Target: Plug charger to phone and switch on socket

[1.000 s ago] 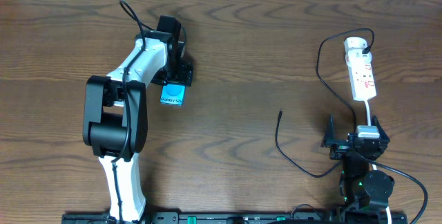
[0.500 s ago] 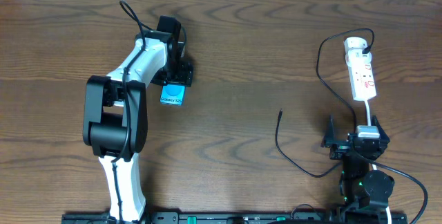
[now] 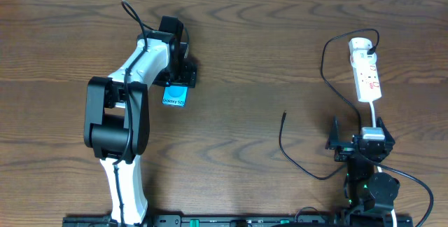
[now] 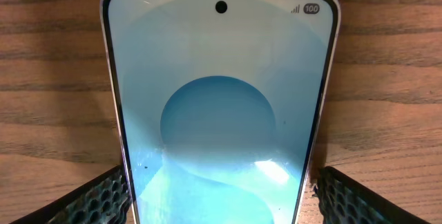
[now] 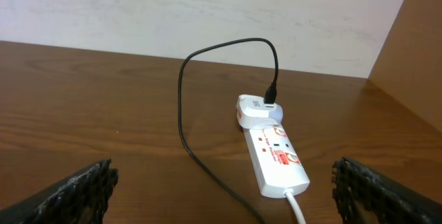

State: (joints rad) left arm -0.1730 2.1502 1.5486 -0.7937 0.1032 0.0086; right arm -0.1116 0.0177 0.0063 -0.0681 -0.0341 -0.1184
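Nothing was seen to have moved since the earlier frames. The phone (image 4: 221,99) lay on the tabletop (image 3: 245,45), flanked closely by the fingers (image 4: 97,200) of the left gripper (image 3: 178,78); whether it was pinched could not be told. The right gripper (image 5: 228,196) was held spread and empty near the socket (image 3: 367,73). With the charger (image 3: 294,160) lying well apart, the phone could be skidded askew by an uneven squeeze.

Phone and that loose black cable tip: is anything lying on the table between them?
No. In the overhead view, only bare wooden tabletop separates the phone from the charger's plug tip.
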